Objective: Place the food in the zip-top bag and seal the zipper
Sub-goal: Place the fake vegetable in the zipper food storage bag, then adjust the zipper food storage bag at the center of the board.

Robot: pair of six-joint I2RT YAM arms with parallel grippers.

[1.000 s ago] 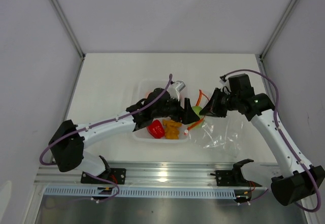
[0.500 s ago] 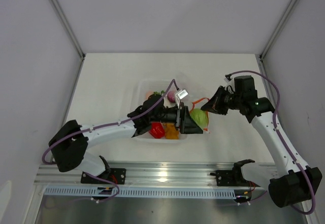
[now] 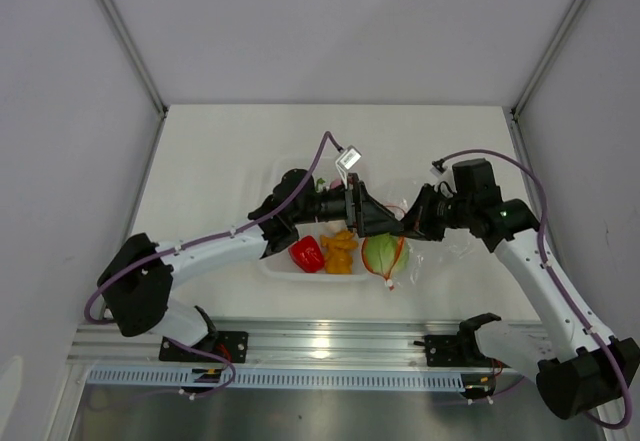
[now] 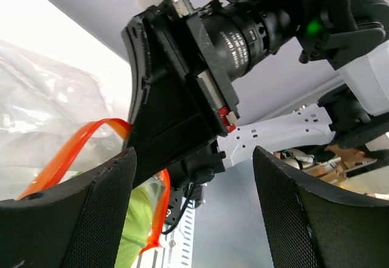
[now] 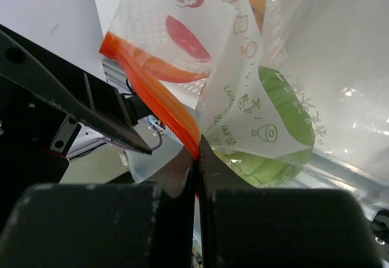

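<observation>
My right gripper (image 3: 410,227) (image 5: 196,147) is shut on the orange-red zipper (image 5: 159,96) (image 4: 67,155) and holds the mouth of the clear zip-top bag (image 3: 405,261) (image 5: 316,49) up. A green cabbage (image 3: 385,254) (image 5: 284,131) (image 4: 135,243) lies inside the bag, low in the hanging pouch. My left gripper (image 3: 384,221) (image 4: 194,210) hangs open right at the bag's mouth, facing the right gripper, with nothing between its fingers. The red bell pepper (image 3: 307,253) and the orange-yellow lumpy piece (image 3: 340,253) lie in the tray just left of the bag.
A rigid clear tray (image 3: 272,267) sits mid-table under the left arm. The two grippers stand almost tip to tip. An aluminium rail (image 3: 320,341) runs along the near edge, and white walls close in the table on three sides.
The left gripper let go of the cabbage at the bag's mouth; the cabbage now sits low in the pouch. The right gripper shifted slightly left and down, still holding the zipper.
</observation>
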